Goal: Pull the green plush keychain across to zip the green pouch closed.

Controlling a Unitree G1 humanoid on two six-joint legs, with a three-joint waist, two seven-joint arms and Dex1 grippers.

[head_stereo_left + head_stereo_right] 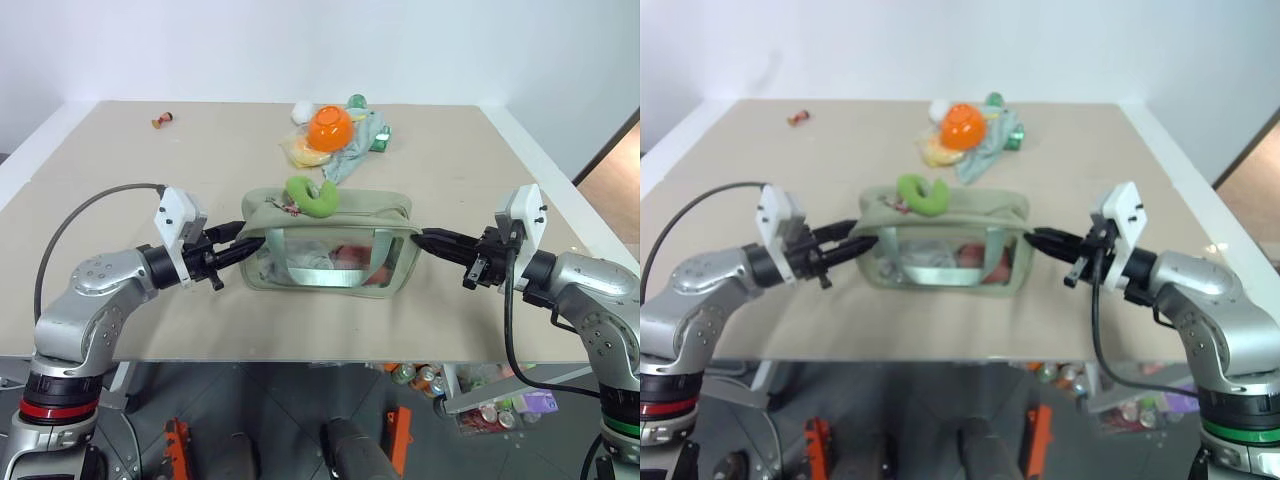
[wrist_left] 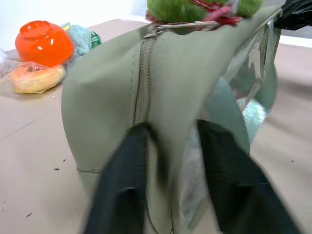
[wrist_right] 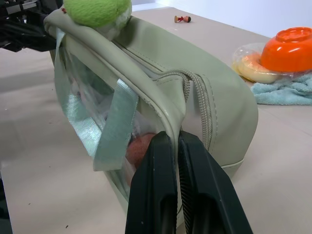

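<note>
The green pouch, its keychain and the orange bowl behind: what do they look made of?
The green pouch: matte sage fabric or faux leather, going by the stitched seams; its front is glossy clear plastic showing the contents. The green plush keychain: fuzzy lime plush with a soft nap. The orange bowl: probably smooth, shiny plastic, upside down on a bagged yellow ring, beside a pale green cloth that looks like terry.

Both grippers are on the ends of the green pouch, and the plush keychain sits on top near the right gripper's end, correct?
Not quite. The green plush keychain lies on top of the green pouch nearer the left gripper, not the right gripper; the left eye view shows it. The rest stands: each gripper is at one end of the pouch.
</note>
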